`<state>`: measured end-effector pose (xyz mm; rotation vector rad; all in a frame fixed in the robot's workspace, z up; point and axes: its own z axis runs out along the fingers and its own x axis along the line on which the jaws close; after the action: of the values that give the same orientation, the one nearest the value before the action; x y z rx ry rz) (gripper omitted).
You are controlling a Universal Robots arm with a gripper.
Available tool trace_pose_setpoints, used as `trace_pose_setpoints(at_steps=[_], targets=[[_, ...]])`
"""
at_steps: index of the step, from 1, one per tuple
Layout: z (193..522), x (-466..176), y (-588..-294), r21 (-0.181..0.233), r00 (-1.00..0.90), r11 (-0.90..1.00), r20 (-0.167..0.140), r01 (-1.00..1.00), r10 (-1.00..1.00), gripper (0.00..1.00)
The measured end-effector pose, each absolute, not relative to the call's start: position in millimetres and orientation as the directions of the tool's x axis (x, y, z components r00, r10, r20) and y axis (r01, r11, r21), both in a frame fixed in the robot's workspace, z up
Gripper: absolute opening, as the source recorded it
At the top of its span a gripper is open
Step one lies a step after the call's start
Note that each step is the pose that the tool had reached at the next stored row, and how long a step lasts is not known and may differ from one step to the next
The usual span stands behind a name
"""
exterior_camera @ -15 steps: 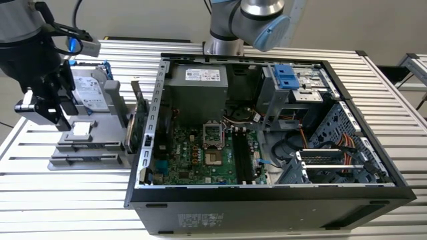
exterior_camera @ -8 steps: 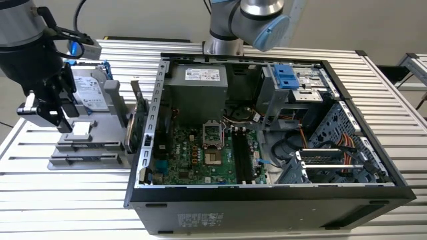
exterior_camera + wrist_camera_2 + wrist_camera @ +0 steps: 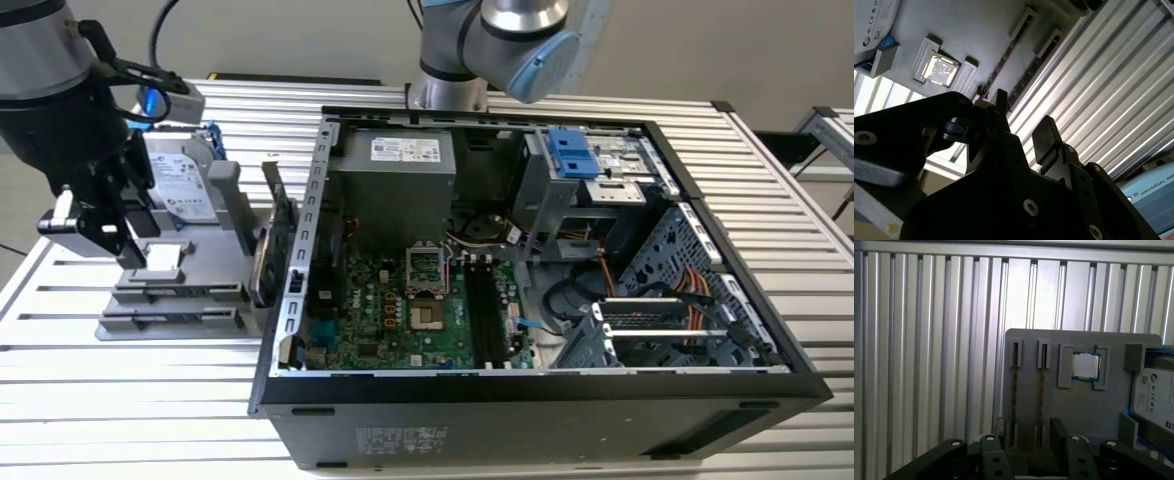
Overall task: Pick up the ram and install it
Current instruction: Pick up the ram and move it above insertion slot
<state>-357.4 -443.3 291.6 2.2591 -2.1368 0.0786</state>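
Two ram sticks stand edge-on in the slots of a grey holder (image 3: 1094, 410); one ram stick (image 3: 1015, 390) and the other (image 3: 1041, 390) show as thin dark strips in the first wrist view. My gripper (image 3: 1029, 437) hovers over the holder's end, open, its black fingers (image 3: 1059, 430) flanking the slot ends and holding nothing. In the second wrist view the gripper (image 3: 1021, 120) shows a bare gap between its fingers. In the exterior view the gripper (image 3: 114, 240) hangs over the holder (image 3: 174, 290) at the left, beside the open computer case (image 3: 534, 400) with its motherboard (image 3: 400, 310).
A processor chip (image 3: 1086, 365) and a silver hard drive (image 3: 1156, 395) with blue handles also sit in the holder. A dark card (image 3: 278, 245) stands upright between holder and case. A second arm's base (image 3: 481, 40) rises behind the case. The table (image 3: 80, 400) is ribbed aluminium.
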Motion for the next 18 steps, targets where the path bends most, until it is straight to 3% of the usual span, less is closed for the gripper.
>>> trace_pose_setpoints(at_steps=[18], targets=[[286.0, -357.5, -443.3, -0.012, 0.055, -0.056, 0.059, -0.998, -0.997, 1.0]])
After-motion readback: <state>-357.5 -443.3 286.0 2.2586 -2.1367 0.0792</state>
